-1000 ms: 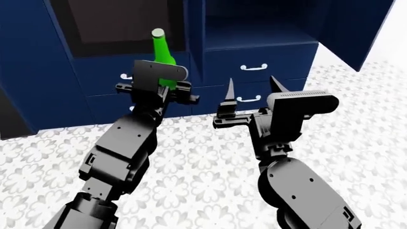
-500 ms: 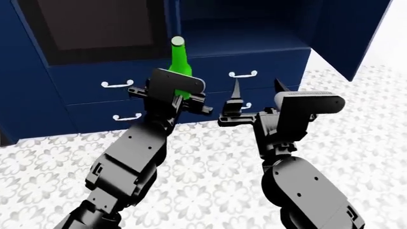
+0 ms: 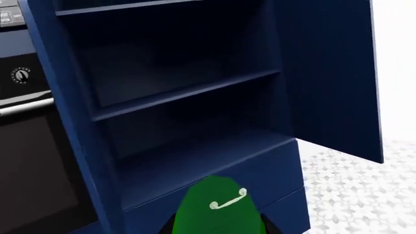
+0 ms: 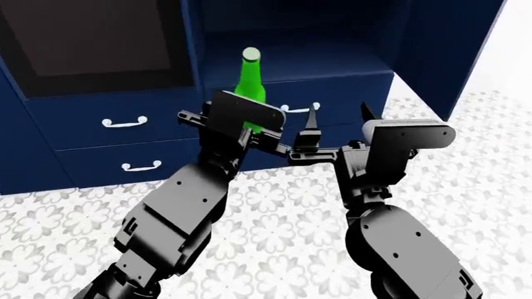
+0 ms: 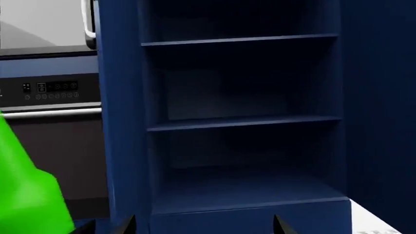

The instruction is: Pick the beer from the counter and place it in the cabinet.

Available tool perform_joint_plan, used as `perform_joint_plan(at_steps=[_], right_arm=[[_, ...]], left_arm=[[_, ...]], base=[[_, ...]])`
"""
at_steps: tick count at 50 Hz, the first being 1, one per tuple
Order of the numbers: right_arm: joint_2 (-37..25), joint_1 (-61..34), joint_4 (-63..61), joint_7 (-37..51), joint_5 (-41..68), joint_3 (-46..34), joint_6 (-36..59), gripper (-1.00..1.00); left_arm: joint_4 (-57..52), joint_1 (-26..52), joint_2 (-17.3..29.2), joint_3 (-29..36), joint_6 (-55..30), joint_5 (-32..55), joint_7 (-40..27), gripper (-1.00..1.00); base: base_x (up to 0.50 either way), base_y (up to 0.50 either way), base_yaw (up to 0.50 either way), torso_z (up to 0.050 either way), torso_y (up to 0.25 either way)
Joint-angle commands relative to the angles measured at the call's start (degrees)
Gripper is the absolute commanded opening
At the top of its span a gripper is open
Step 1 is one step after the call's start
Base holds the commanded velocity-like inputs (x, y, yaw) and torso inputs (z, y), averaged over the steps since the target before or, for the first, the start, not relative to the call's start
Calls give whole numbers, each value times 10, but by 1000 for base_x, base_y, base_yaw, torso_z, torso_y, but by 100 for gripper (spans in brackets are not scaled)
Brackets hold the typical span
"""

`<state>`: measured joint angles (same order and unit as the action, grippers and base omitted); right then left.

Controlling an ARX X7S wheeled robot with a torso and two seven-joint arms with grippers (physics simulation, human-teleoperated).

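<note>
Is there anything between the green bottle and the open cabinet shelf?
No. In the head view the beer bottle, held in the left tool, faces the cabinet's bottom shelf with bare space between; the left wrist view shows that too.

The head view looks down over both arms; both wrist views face the open cabinet (image 5: 240, 122) close up, sharing its shelves.

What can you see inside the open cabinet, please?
The cabinet shows only bare navy shelves in both wrist views; nothing stands on them. Its upper part is out of frame. The beer is upright in the left claw, outside the cabinet.
</note>
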<state>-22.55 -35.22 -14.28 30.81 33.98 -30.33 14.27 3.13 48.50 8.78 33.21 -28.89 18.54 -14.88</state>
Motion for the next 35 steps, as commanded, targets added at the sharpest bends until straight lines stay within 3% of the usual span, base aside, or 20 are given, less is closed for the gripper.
perform_joint_plan(at_steps=[1,24,35], right_arm=[[1,0,9,-3,2,2,-5,100],[-10,-3,-11,8,17,5,15,100],[-17,3,-34,14,22,4,23,100]], left_arm=[[-4,4,2,3,0,10,-2,-100],[-58,6,-4,12,-40,26,-24,-100],[-80,2,1,13,-50,32,-35,-100]], base=[[393,-304,0,0,0],[422,-261,0,0,1],[-43,-496,0,0,1]])
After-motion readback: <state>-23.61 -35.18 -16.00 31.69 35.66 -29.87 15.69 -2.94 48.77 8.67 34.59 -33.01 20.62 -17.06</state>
